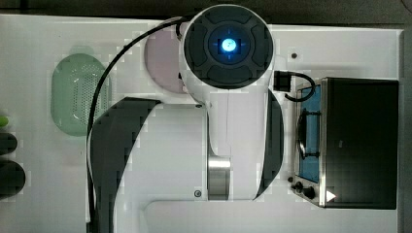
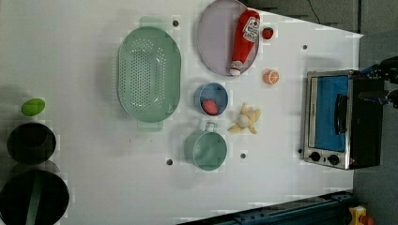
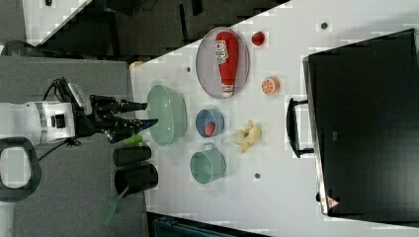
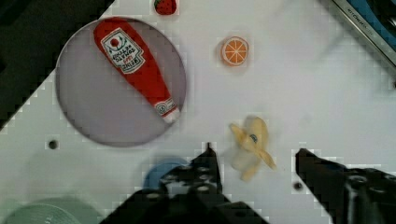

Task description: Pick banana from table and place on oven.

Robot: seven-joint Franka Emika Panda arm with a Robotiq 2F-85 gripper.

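A Franka arm's gripper (image 4: 254,161) hangs above the white desk (image 2: 84,178) with its fingers (image 4: 208,163) spread apart and holding nothing; in the wrist view the partly peeled toy banana (image 4: 252,147) lies on the desk below the gap between them. In the left view the banana (image 2: 246,119) rests flat on the desk, peel flaps splayed, between a small blue bowl (image 2: 211,98) holding a red item and the toaster oven (image 2: 340,119), apart from both. A teal cup (image 2: 206,150) sits near the banana, and an orange slice (image 2: 271,76) lies on the desk nearby. A red ketchup bottle (image 2: 244,40) lies on a pale round plate (image 2: 213,37), with a strawberry (image 2: 267,33) just beside the plate's edge. A green perforated colander (image 2: 148,75) sits beside the blue bowl. In the right view the oven's black top (image 3: 365,123) is bare.
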